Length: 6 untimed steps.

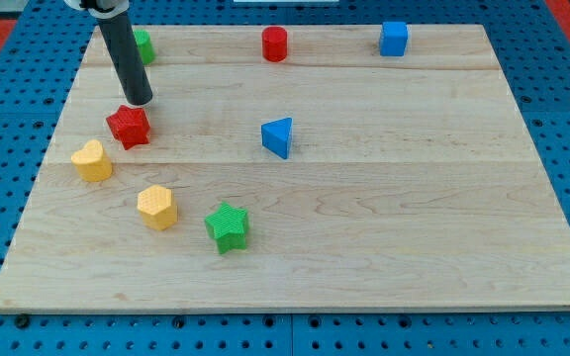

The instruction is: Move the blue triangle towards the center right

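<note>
We have no jaws, so our tip (141, 101), upper left, must push the light, hard blue triangle (278, 136) on its left side.

Pale wood board (384, 227), blue pegboard bench (8, 109) w/ holes all round, red patches in top corners

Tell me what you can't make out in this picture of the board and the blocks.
- Green block, camera view: my rod stands in front of it, so its shape is unclear.
- Rod's upper part: cut off by the view's top edge.
- My tip: just above the red star; touching or apart cannot be told.
- Blue triangle: its far faces are hidden by its own body.
</note>
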Motion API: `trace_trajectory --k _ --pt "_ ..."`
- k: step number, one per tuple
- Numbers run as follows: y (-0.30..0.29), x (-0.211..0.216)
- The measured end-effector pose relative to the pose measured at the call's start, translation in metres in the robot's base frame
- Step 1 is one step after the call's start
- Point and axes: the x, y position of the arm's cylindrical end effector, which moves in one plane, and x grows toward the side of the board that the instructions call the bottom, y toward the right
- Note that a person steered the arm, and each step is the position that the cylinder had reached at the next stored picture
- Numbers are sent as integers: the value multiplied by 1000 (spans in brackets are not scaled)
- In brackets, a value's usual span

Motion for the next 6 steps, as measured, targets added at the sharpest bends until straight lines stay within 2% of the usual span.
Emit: trace_trajectory --k 2,3,4,5,6 --pt "-1 -1" --pt "57 2" --pt "78 18" --pt "116 53" --pt "221 67"
